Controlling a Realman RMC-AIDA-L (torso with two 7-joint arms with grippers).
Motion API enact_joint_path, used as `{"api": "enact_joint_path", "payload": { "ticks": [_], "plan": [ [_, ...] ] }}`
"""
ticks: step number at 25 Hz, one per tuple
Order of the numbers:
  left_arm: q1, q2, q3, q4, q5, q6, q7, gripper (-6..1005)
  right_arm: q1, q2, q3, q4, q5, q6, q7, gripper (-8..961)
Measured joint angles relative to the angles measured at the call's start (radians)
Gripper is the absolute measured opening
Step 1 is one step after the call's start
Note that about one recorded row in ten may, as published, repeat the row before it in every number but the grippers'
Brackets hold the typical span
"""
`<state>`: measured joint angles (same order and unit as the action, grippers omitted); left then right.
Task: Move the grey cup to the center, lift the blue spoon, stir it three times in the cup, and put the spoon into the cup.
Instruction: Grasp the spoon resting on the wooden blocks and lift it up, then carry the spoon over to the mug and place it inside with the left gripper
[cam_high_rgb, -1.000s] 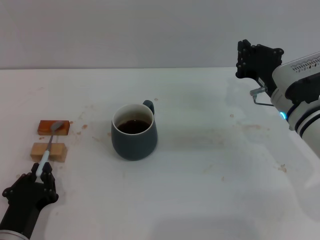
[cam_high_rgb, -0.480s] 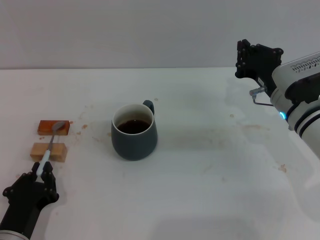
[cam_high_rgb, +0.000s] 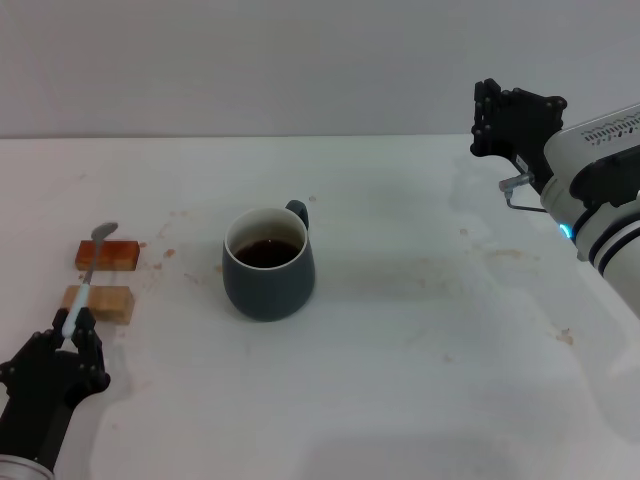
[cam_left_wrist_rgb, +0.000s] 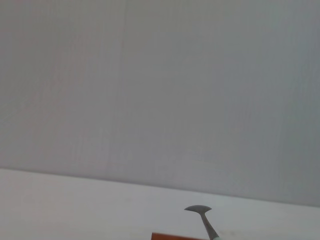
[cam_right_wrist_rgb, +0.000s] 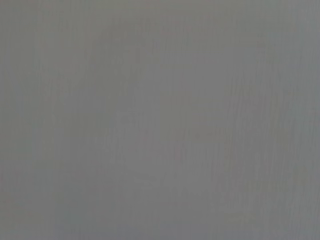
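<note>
The white, lightly stained worktop is carrying every item in the scene. The right arm is sitting raised at the far right edge of the worktop, with the right claw hanging above the surface, well apart from the task items; its fingers are almost fully together. The grey cup is standing upright near the middle of the worktop, left of centre, holding dark brown liquid, with its small loop handle pointing away from the robot. The left claw is sitting at the near left corner, clamped on the pale handle end of the blue spoon. The spoon is slanting up and away from the claw, with its metal bowl showing beyond the far edge of the orange block. The tan block is lying just beside the orange block, on its near side. In the left wrist view, the spoon bowl is appearing above the orange block's edge.
</note>
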<state>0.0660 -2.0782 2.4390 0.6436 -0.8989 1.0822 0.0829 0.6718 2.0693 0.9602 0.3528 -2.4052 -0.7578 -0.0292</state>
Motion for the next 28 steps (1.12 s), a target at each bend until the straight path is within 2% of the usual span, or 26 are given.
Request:
{"api": "enact_joint_path", "payload": {
  "ticks": [3,8,9,10,11,12,13,14,15,18,19,21,23,24,25,28],
  "plan": [
    [0.002,0.005,-0.002,0.020,0.003,0.008,-0.002,180,0.000,0.000,0.000,-0.002,0.000,0.000,0.000,45],
    [0.025,0.026,-0.017,0.105,0.018,0.007,-0.011,181,0.000,0.000,0.000,-0.004,0.000,0.000,0.000,45],
    [0.054,0.043,-0.051,0.172,0.047,-0.028,-0.011,181,0.000,0.000,0.000,-0.005,0.000,0.000,0.000,45],
    [0.054,0.043,-0.051,0.172,0.047,-0.028,-0.011,181,0.000,0.000,0.000,-0.005,0.000,0.000,0.000,45],
    [0.090,0.065,-0.102,0.261,0.083,-0.094,-0.013,181,0.000,0.000,0.002,-0.006,0.000,0.000,0.000,45],
    [0.090,0.065,-0.102,0.261,0.083,-0.094,-0.013,181,0.000,0.000,0.002,-0.006,0.000,0.000,0.000,45],
    [0.115,0.080,-0.139,0.327,0.111,-0.146,-0.014,181,0.000,0.000,0.004,-0.007,0.000,0.000,0.000,45],
    [0.161,0.103,-0.209,0.452,0.170,-0.263,-0.021,181,0.000,0.000,0.008,-0.008,0.000,0.000,0.000,45],
    [0.161,0.103,-0.209,0.452,0.170,-0.263,-0.021,181,0.000,0.000,0.008,-0.008,0.000,0.000,0.000,45],
    [0.211,0.130,-0.314,0.618,0.251,-0.448,-0.063,180,0.000,0.000,0.011,-0.009,0.000,-0.002,0.000,45],
    [0.230,0.143,-0.372,0.703,0.301,-0.554,-0.106,180,-0.001,0.000,0.012,-0.010,0.000,-0.004,0.000,45],
    [0.234,0.146,-0.394,0.732,0.319,-0.594,-0.123,180,-0.003,0.000,0.013,-0.011,0.000,-0.006,0.000,45],
    [0.238,0.154,-0.454,0.818,0.364,-0.705,-0.161,180,-0.004,0.000,0.014,-0.011,0.000,-0.006,0.000,45],
    [0.237,0.157,-0.507,0.897,0.389,-0.827,-0.175,180,-0.006,0.000,0.020,-0.011,0.000,-0.006,0.000,45],
    [0.237,0.157,-0.507,0.897,0.389,-0.827,-0.175,180,-0.006,0.000,0.020,-0.011,0.000,-0.006,0.000,45],
    [0.225,0.160,-0.596,1.022,0.397,-1.036,-0.172,181,-0.010,0.000,0.033,-0.011,0.000,-0.008,0.000,45]
  ]
}}
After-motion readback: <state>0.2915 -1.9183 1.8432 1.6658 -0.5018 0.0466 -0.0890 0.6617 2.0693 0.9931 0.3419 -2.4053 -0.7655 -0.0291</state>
